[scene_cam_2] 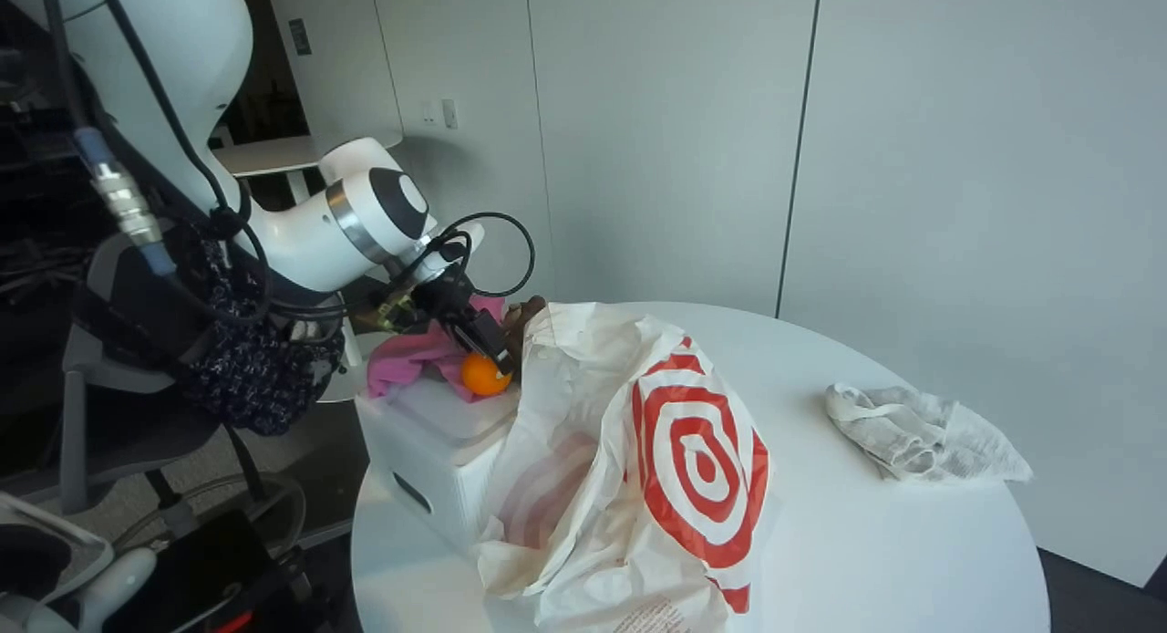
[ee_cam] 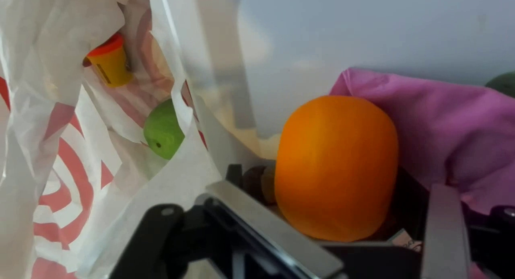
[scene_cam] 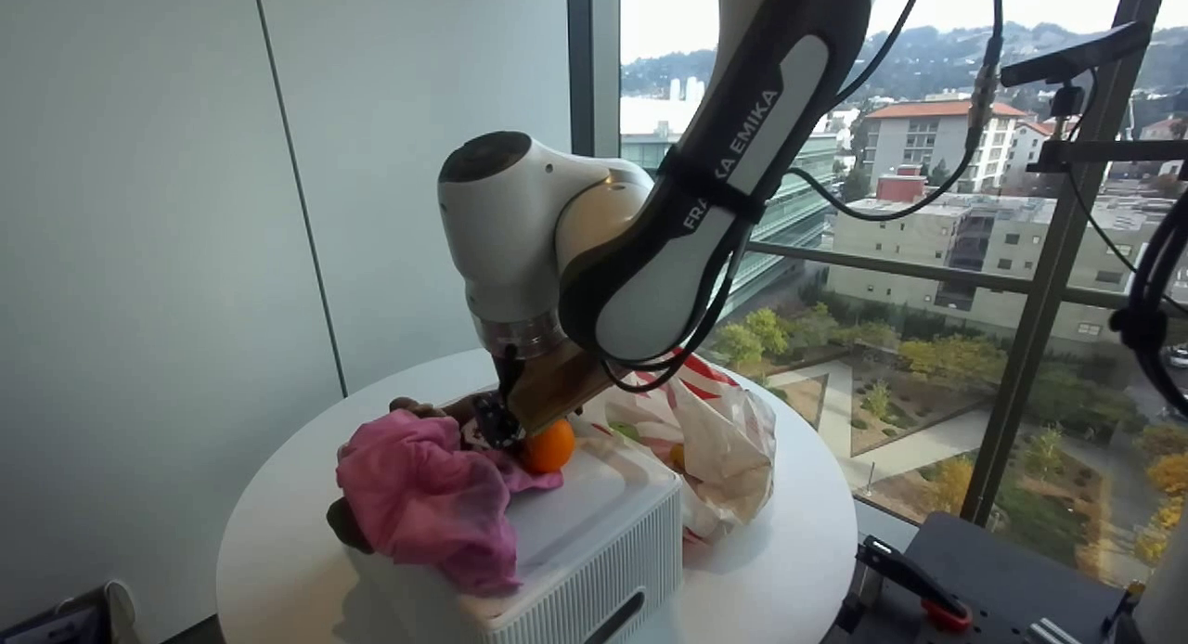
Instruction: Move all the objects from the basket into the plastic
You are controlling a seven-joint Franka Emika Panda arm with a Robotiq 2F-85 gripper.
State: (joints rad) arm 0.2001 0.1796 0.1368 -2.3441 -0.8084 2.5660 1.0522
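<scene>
Nearest the lens, wrist view: claw (ee_cam: 354,222), fingers spread wide. Left to right beyond it: plastic bag (ee_cam: 36,70) with a yellow tub (ee_cam: 112,66) and green fruit (ee_cam: 161,128) inside; orange (ee_cam: 337,166), showing between the fingers; pink cloth (ee_cam: 450,122). A gap shows between orange and the finger nearer the cloth; contact with the other finger cannot be told. Both exterior views: orange and cloth on top of the white box (scene_cam: 640,547).
</scene>
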